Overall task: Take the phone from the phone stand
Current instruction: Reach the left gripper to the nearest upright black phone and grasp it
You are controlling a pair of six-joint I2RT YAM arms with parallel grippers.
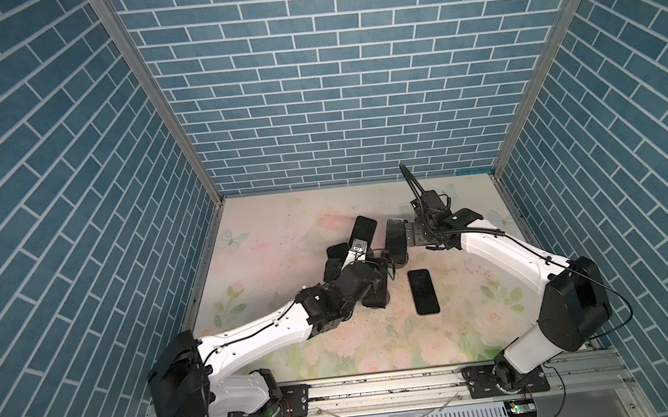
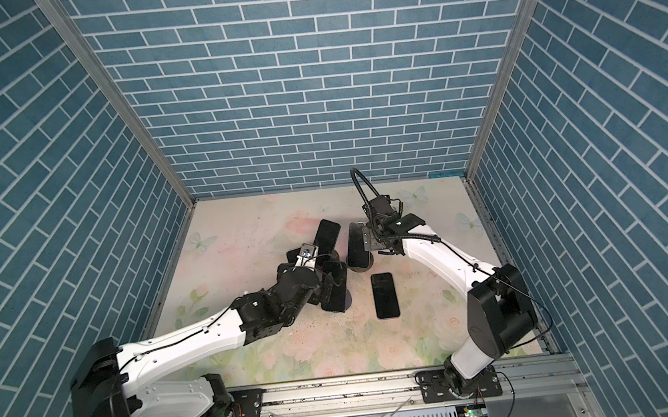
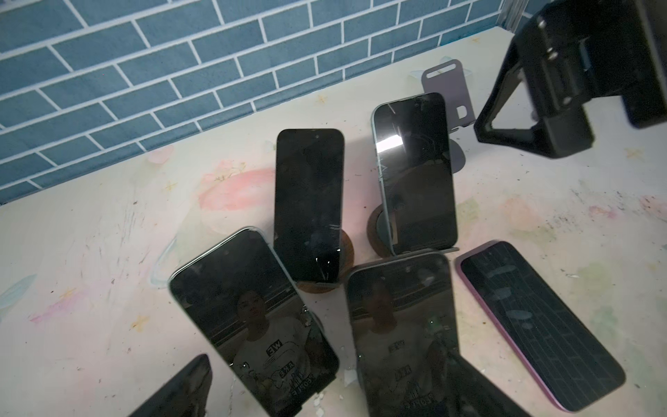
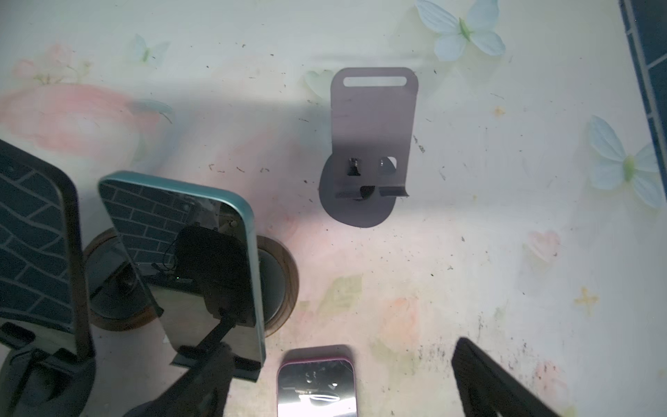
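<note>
Right wrist view: right fingers (image 4: 483, 379) spread, pink phone (image 4: 317, 386) between, teal phone (image 4: 144, 209) alongside.

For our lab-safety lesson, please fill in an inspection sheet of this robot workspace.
Surface: floral mat, scuffed and speckled.
Job's things: pink-edged phone flat on the mat; grey stand empty; four propped phones on their stands.
Clutter: nothing seen.
Grippers: left gripper open, facing the propped phones; right gripper open, holding nothing.
Cables: black cable arches over the right wrist.
Surroundings: blue brick-pattern walls; metal rail at the front.
</note>
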